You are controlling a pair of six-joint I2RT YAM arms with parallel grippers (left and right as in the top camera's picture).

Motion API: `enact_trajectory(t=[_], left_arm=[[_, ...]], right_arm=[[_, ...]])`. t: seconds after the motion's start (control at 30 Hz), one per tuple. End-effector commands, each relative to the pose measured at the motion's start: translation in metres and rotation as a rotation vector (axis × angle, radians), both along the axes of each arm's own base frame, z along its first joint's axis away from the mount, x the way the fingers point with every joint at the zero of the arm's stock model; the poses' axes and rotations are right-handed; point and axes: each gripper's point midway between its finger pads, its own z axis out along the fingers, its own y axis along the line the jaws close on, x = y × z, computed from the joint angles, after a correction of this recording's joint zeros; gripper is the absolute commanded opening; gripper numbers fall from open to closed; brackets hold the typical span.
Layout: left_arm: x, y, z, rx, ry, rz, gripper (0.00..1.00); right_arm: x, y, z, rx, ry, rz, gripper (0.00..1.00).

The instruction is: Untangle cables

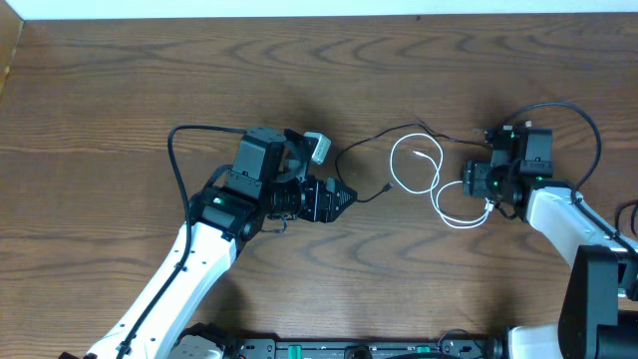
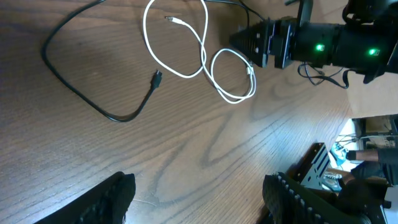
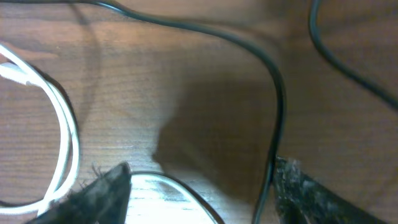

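The table is dark brown wood-grain, smooth, with long wavy bands; both cords lie on it between the two arms. The white cable is thin, round and glossy; it curls into two loops joined like a loose figure eight. The larger loop is nearer the middle of the table and the smaller is just beside the right pincer; one small plug end rests inside the larger loop. The black cable is just as thin but matte; its small plug end lies on bare wood near the white loops. From there it dips toward the left pincer, then sweeps in an open arc up and over the top of the white loops toward the right arm; whether the two cords cross there I cannot tell.

The left pincer has dark fingers, one with a ribbed pad; they are spread wide with only bare wood between them, near the black bend but apart from it.

The right pincer is low over the table; in its own wrist view its fingers are dark, blurred and fuzzy-edged. They stand spread; a curve of white cable lies on the wood between them, not pinched. A black cord runs down just beside the inner edge of the other finger; whether they touch I cannot tell.
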Motion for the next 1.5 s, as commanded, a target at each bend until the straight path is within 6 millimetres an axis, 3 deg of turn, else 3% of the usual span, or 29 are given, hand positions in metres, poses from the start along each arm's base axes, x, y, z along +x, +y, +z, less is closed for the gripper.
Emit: enact_trajectory(t=[0.0, 0.17, 0.27, 0.47, 0.6, 0.67, 0.77, 0.97, 1.07, 1.17, 1.2, 1.33, 1.47], left_arm=[[0.004, 0.000, 0.003, 0.010, -0.020, -0.001, 0.70], [0.004, 0.000, 0.003, 0.010, -0.019, -0.001, 0.70], [0.004, 0.000, 0.003, 0.011, -0.017, -0.001, 0.70], [0.003, 0.000, 0.003, 0.011, -0.016, -0.001, 0.70], [0.003, 0.000, 0.003, 0.011, -0.016, -0.001, 0.70], [0.003, 0.000, 0.003, 0.011, -0.016, -0.001, 0.71], [0.003, 0.000, 0.003, 0.011, -0.016, -0.001, 0.71], [0.003, 0.000, 0.003, 0.011, -0.016, -0.001, 0.70], [0.003, 0.000, 0.002, 0.012, -0.015, -0.001, 0.70], [0.002, 0.001, 0.001, 0.015, -0.008, -0.002, 0.70], [0.002, 0.001, 0.001, 0.016, -0.006, -0.002, 0.70], [0.001, 0.001, 0.001, 0.018, -0.004, -0.001, 0.70], [0.003, 0.004, -0.002, 0.039, -0.005, 0.015, 0.70]], right_arm=[[-0.006, 0.008, -0.005, 0.047, 0.022, -0.016, 0.55], [-0.018, 0.055, -0.002, 0.276, 0.053, 0.081, 0.22], [-0.026, 0.080, 0.003, 0.378, 0.070, 0.142, 0.08], [-0.040, 0.123, 0.014, 0.504, 0.092, 0.277, 0.01], [-0.042, 0.133, 0.012, 0.474, 0.093, 0.308, 0.04], [-0.034, 0.124, 0.009, 0.406, 0.068, 0.280, 0.21], [-0.020, 0.116, 0.017, 0.354, 0.024, 0.257, 0.31], [0.018, 0.095, 0.062, 0.237, -0.102, 0.193, 0.38], [0.036, 0.050, 0.074, 0.042, -0.129, 0.028, 0.40], [0.034, -0.002, 0.075, -0.148, -0.127, -0.221, 0.47], [0.032, -0.011, 0.074, -0.182, -0.123, -0.260, 0.47], [0.029, -0.023, 0.066, -0.209, -0.095, -0.291, 0.49], [0.022, -0.030, 0.040, -0.221, -0.022, -0.301, 0.47]])
